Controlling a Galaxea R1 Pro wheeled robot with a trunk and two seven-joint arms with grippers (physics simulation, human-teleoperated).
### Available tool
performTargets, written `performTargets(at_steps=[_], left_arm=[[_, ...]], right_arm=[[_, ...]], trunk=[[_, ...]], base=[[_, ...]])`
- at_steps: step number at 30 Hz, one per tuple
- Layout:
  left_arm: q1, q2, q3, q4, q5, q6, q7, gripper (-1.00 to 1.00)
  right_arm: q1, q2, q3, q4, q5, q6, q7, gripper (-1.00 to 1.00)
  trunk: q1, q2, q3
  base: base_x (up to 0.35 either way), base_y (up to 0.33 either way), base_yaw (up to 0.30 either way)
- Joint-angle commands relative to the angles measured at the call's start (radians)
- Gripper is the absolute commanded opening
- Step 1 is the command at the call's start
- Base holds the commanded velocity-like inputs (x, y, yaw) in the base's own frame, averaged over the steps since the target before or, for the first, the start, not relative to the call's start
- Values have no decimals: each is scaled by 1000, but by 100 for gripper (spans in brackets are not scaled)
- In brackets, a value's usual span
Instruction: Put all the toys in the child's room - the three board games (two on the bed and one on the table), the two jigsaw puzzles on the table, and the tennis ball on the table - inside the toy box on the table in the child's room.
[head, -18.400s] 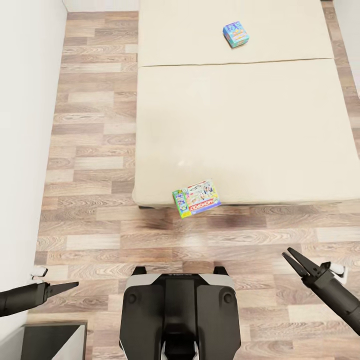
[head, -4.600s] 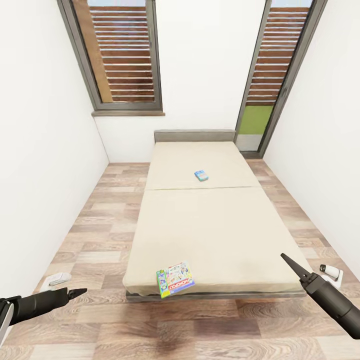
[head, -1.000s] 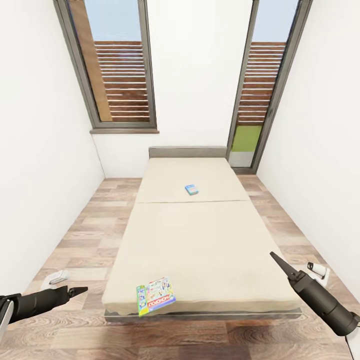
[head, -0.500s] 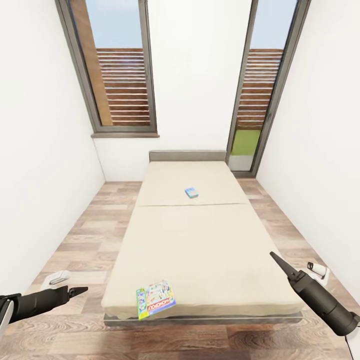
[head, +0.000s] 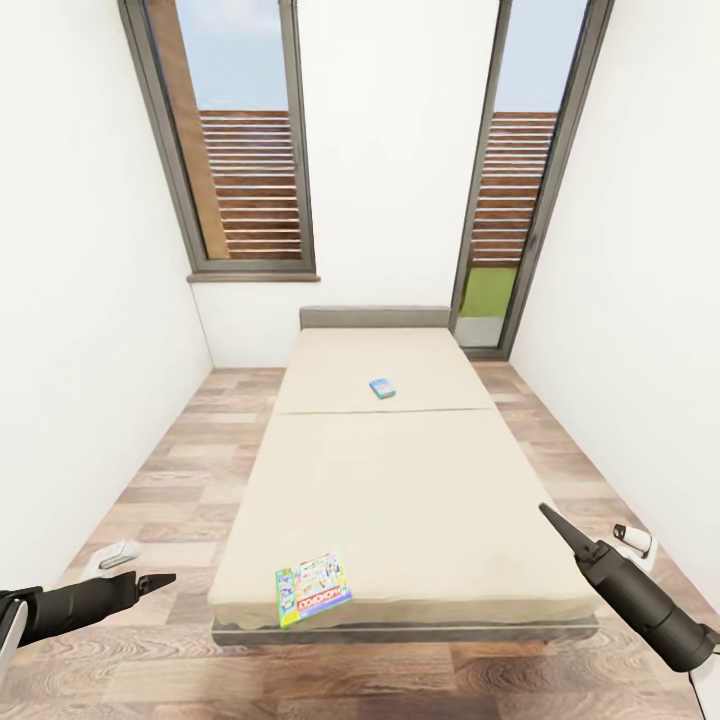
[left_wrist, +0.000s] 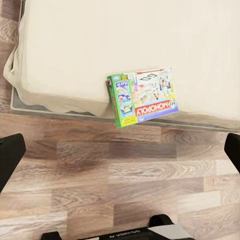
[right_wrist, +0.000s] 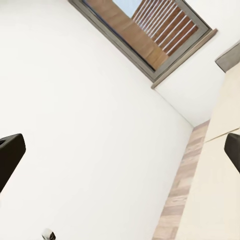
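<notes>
At the near left of the head view, the left gripper (head: 160, 579) is held low above the wooden floor (head: 180, 470), pointing right; from this angle its fingers read as one closed point, yet in the left wrist view two dark fingertips (left_wrist: 10, 157) are seen at opposite edges of the picture, so the jaws are judged to be spread apart with nothing between them. At the near right, the right gripper (head: 552, 520) is raised and aimed up and left, beside the bed's near right corner; its fingertips (right_wrist: 9, 152) are likewise seen well apart in the right wrist view, with nothing held.

Between the two arms, the bed (head: 400, 480) is seen lengthwise, running away from the robot. A board game (head: 313, 589) is found at the near left of the mattress, right at the near edge, and is shown overhanging that edge in the left wrist view (left_wrist: 142, 98). Lettering reading MONOPOLY is legible on it. A second board game (head: 382, 388), small and blue, is noted further up the mattress, just beyond the seam across it, well apart from the first.

Beyond the bed, a grey headboard (head: 375, 317) is set against the far white wall, flanked by a window (head: 245, 150) on the left and a tall glazed door (head: 510, 190) on the right.
</notes>
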Motion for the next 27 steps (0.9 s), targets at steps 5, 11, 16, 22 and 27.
performTargets(at_steps=[5,11,16,22,27], left_arm=[[-1,0,2,-1,-4,7,-6,100],[-1,-1,1,-1,-4,7,-6,100],[-1,-2,1,-1,-4,9,-6,100],[-2,-9,2,-3,-3,17,-3,100],[-3,-9,2,-3,-2,30,-4,100]], right_arm=[[-1,1,0,0,-6,7,0,100],[-1,2,0,0,-6,7,0,100],[-1,2,0,0,-6,7,0,100],[-1,0,0,0,-6,7,1,100],[-1,-2,0,1,-6,7,1,100]], trunk=[[4,-8,4],[27,-50,-5],[46,-85,-12],[69,-127,-21],[88,-162,-29]], base=[[-4,0,0],[0,0,0],[0,0,0],[0,0,0],[0,0,0]])
